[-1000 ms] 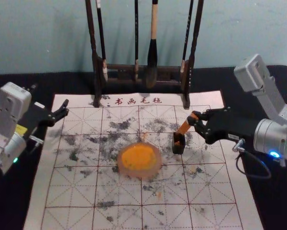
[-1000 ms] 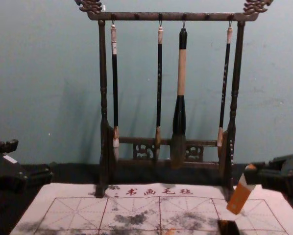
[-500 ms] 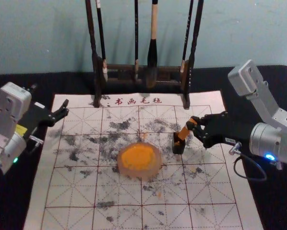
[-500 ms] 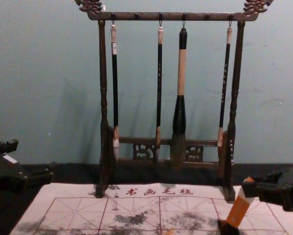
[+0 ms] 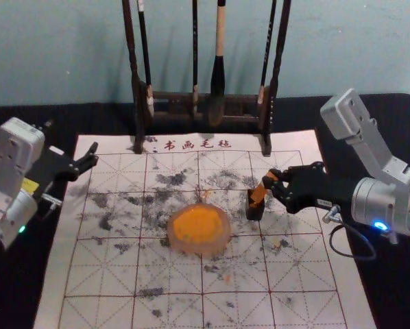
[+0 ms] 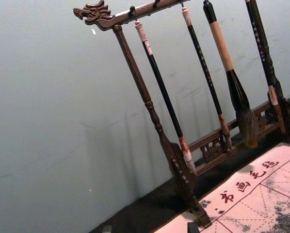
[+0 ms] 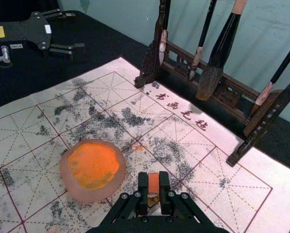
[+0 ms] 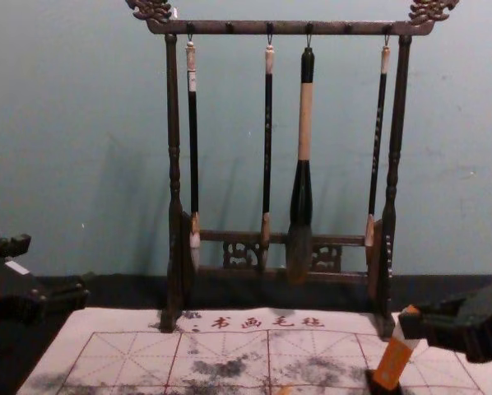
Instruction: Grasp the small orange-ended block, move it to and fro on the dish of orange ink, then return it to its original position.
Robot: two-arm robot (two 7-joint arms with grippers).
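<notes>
My right gripper [image 5: 274,183] is right of the ink dish, shut on the upper end of the small orange block [image 5: 259,192]. The block leans, its lower end inside the mouth of a small dark holder [image 5: 255,210]. In the right wrist view the block's orange end [image 7: 153,183] sits between the fingertips of the right gripper [image 7: 154,187]. In the chest view the block [image 8: 393,362] tilts above the holder [image 8: 379,383]. The round dish [image 5: 225,243] of orange ink [image 5: 197,224] lies left of the holder. My left gripper [image 5: 94,157] stays parked at the left, open.
A dark wooden rack [image 5: 171,96] with hanging brushes [image 5: 217,82] stands at the mat's back edge. The white gridded mat [image 5: 95,274], stained with dark ink, covers the middle of the black table [image 5: 397,288].
The right gripper has moved a little left and down with the block. The block's lower end, formerly above the holder, is now in its mouth. The left arm has stayed still.
</notes>
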